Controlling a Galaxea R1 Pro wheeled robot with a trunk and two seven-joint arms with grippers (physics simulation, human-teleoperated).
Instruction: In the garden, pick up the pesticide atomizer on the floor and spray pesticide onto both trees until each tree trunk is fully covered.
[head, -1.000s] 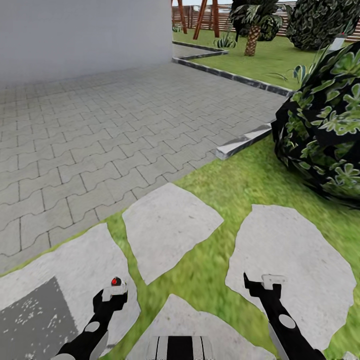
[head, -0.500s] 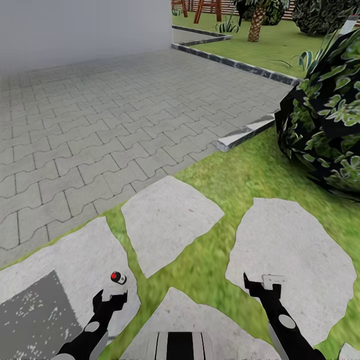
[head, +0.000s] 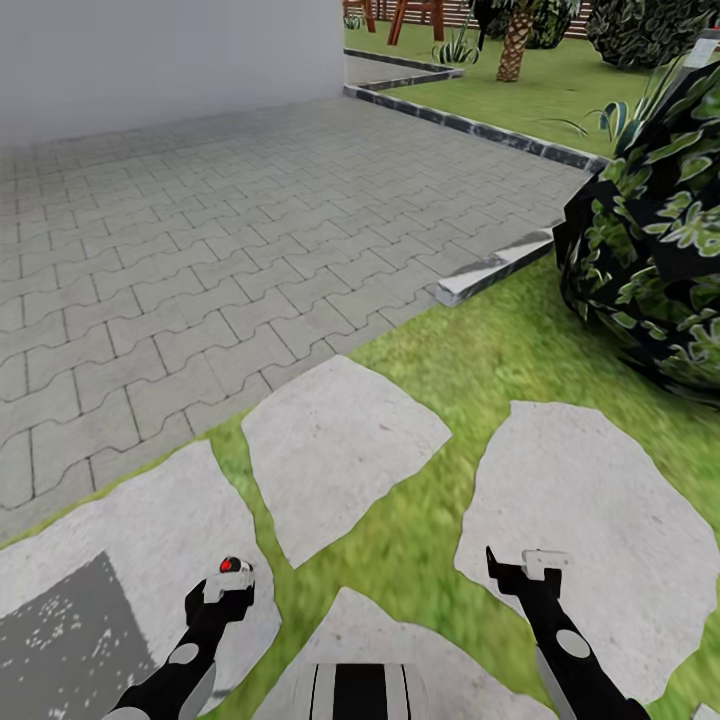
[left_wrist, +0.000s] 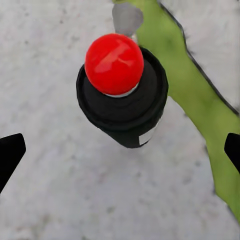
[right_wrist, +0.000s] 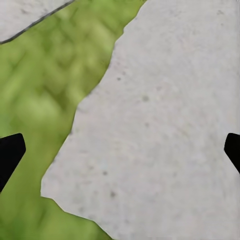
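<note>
At lower left of the head view, the left gripper (head: 222, 592) hangs wide open and empty over the pesticide atomizer (head: 235, 567), upright on a stepping stone (head: 130, 530). It looks rigid, light and smooth; grasp the black body below the red cap (left_wrist: 114, 64). At lower right, the right gripper (head: 525, 571) is open, empty.

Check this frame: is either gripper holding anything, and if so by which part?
Nothing is held. The left gripper is open above the atomizer, which stands on a paving stone untouched. The right gripper is open over stone and grass.
</note>
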